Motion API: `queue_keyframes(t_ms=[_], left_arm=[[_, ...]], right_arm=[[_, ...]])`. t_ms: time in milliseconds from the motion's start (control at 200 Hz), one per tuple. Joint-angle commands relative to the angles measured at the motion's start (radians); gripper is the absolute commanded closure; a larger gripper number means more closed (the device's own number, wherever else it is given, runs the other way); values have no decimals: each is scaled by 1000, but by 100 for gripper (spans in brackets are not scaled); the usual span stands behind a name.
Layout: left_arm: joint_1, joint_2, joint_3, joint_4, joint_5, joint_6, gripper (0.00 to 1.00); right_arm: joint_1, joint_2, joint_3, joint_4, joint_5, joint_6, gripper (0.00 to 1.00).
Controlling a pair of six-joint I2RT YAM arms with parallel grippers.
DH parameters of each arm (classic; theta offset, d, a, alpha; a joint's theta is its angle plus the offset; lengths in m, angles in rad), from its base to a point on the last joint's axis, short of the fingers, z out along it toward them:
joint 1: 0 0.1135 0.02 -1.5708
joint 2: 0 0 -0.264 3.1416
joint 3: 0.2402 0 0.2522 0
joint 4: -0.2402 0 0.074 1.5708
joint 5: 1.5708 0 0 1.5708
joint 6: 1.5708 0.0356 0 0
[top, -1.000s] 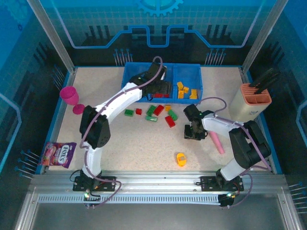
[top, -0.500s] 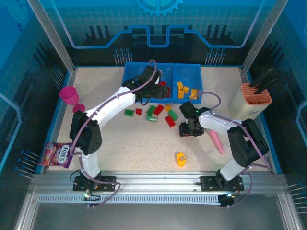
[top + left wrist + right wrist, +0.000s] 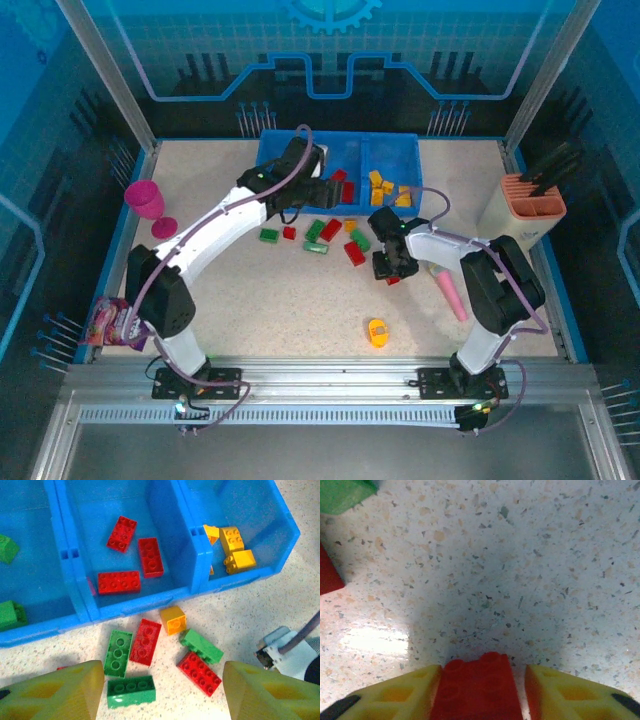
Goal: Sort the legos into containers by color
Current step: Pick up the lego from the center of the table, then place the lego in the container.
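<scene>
Right arm (image 3: 440, 243) shifted left, wrist view shows right jaws closing around red lego (image 3: 476, 695), left jaws spread empty near tray (image 3: 130, 609)

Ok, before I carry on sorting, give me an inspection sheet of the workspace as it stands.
Surface: speckled beige table; no spills seen.
Job's things: blue tray holds green bricks on the left, three reds in the middle and yellows on the right. Several loose legos lie in front of it.
Clutter: magenta cup, candy bag, pink stick, beige holder, small orange object.
Grippers: left gripper is open above the loose legos. Right gripper is closing around a red brick, low over the table.
Cables: a purple cable runs along each arm; no snag seen.
Surroundings: blue panels, aluminium frame.
</scene>
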Motion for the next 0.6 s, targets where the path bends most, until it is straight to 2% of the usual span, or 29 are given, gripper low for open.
queue_keyframes(t_ms=[0,70,160,375,595], left_arm=[[3,-85,-27,-57,-26,22,33],[5,-111,-48,-67,-33,23,33],[10,-149,-84,-77,-23,21,33],[20,-295,-238,-91,20,7,32],[37,-451,-391,-123,4,-38,31]], right_arm=[[15,-2,-3,-43,-10,-11,60],[15,-5,-4,-60,-3,-14,68],[14,-17,24,-91,2,-27,73],[15,-29,254,-162,58,-108,73],[27,108,554,-111,50,-250,71]])
